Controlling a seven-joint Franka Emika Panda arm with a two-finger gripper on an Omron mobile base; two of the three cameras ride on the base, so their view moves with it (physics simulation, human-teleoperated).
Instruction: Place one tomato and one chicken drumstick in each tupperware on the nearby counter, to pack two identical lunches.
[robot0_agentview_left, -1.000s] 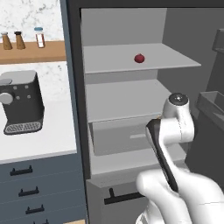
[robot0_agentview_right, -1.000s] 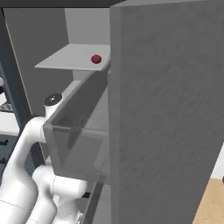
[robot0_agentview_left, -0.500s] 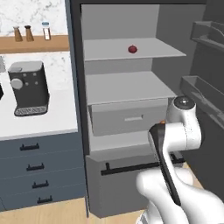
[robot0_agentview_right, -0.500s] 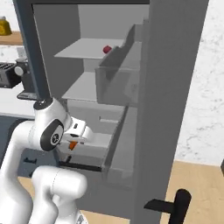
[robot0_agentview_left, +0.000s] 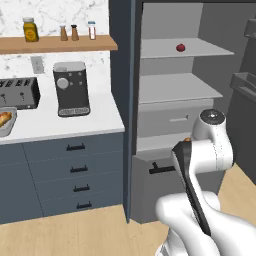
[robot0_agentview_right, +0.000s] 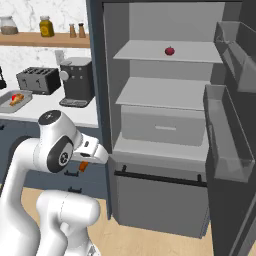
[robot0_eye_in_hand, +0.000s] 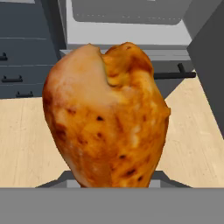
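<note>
My gripper (robot0_agentview_right: 84, 165) is clamped on the chicken drumstick (robot0_eye_in_hand: 107, 116), looks like by its thin end, near the open fridge (robot0_agentview_right: 165, 125).

The base has pulled back from the open fridge (robot0_agentview_right: 165, 125), bringing counter (robot0_agentview_left: 60, 125) and toaster (robot0_agentview_left: 19, 93) into view.

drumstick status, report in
Gripper shut on golden-brown chicken drumstick. Small red tomato on top fridge shelf. Shallow grey tupperware tray on white counter, food already inside.
</note>
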